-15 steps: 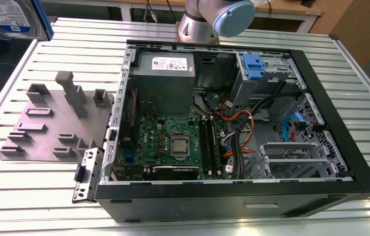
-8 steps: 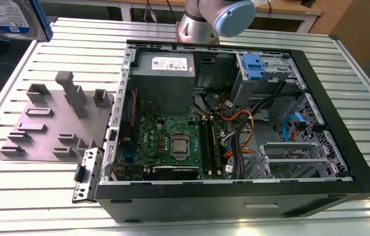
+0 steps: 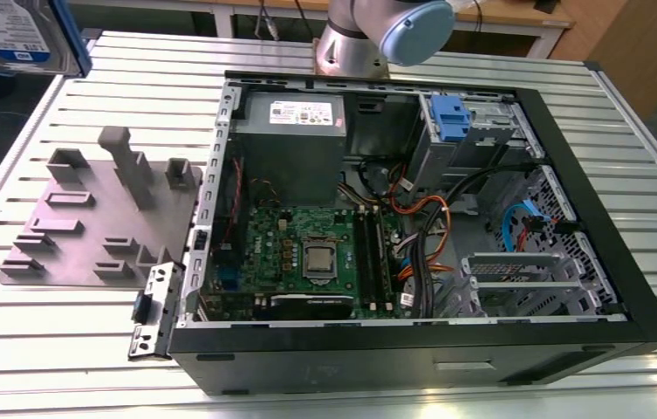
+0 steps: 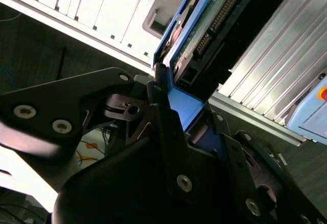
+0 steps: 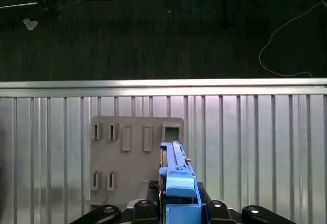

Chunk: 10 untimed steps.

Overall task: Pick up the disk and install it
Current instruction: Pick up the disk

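Disk (image 5: 174, 157) is gripped edge-on by the closed end effector (image 5: 180, 206), held clear above the tabletop (image 5: 255, 147); best kept square and level.

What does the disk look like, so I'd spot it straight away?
Find the open computer case on the slatted table, then look past the grey plate to the exterior view's top left corner. The disk hangs there in the gripper. It is flat, with a blue-and-white label and blue rails, unlike the white-stickered grey box inside the case.
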Motion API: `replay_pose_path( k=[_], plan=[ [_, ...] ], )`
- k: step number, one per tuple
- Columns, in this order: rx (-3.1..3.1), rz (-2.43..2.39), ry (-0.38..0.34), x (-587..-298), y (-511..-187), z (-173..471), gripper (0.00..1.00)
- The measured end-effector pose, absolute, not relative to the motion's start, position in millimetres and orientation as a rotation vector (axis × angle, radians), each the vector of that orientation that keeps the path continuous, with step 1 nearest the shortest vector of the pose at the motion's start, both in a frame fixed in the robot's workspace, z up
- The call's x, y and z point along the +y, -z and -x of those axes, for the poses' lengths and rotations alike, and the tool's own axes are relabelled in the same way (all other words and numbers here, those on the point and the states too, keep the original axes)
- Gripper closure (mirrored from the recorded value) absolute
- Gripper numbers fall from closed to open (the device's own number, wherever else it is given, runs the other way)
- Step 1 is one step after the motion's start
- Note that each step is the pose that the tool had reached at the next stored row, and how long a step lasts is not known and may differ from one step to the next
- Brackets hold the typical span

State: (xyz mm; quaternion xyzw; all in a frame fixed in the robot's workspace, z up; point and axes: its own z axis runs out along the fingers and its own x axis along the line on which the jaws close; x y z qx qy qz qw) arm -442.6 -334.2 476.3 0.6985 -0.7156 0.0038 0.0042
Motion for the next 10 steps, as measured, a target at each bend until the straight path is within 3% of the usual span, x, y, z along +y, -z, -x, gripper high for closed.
replay_pose_path(
  k=[10],
  plan=[
    [-2.242,-2.189,-0.012,-342.7,-476.4,442.6,0.63]
  ],
)
